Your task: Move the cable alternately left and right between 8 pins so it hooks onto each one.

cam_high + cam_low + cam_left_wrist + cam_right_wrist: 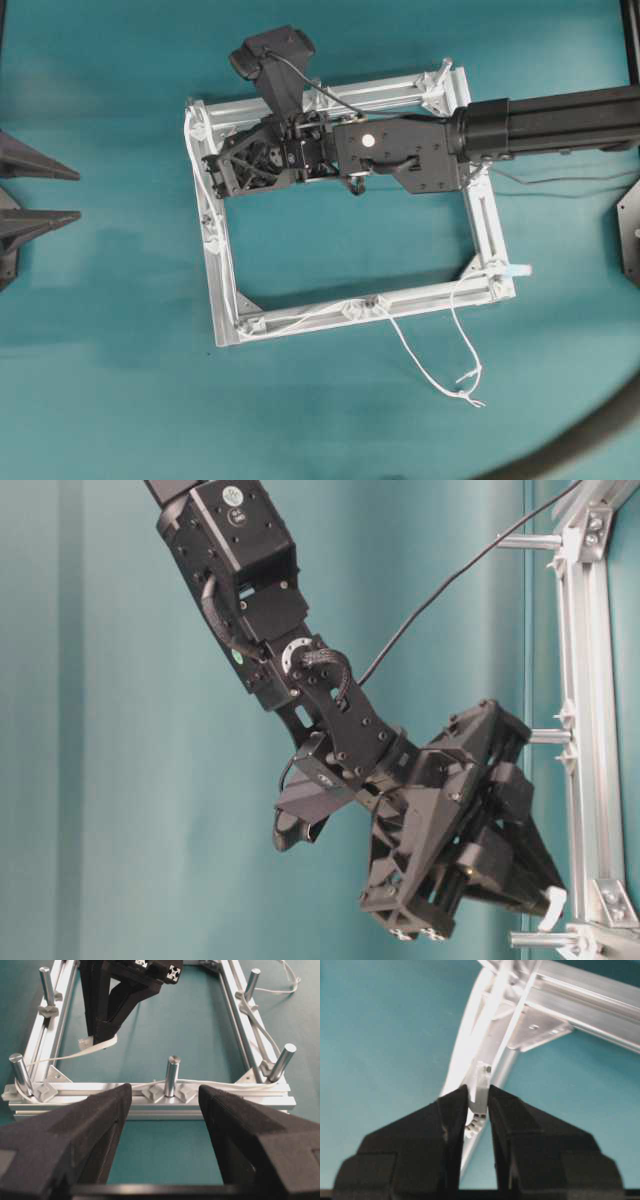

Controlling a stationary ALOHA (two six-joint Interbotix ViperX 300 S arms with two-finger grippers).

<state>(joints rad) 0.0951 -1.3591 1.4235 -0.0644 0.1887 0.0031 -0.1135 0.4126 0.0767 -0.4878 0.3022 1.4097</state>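
The white cable point(405, 345) trails loose on the mat and runs along the bottom and left rails of the aluminium frame point(430, 293). My right gripper point(208, 165) reaches across to the frame's left rail and is shut on the cable's plug end point(480, 1092). In the left wrist view the cable point(220, 1084) lies along the near rail past the middle pin point(172, 1075) and round the corner pins point(20, 1072) point(282, 1062). The right gripper's fingers point(102, 1030) hold the cable's end above the frame. My left gripper point(165, 1095) is open and empty, short of the rail, also point(75, 195).
The right arm point(520, 125) lies across the frame's upper part. A thick dark hose point(580, 430) curves at the bottom right. A pale blue tab point(515, 270) sticks out at the frame's right corner. Two more pins point(46, 985) point(251, 982) stand on the side rails.
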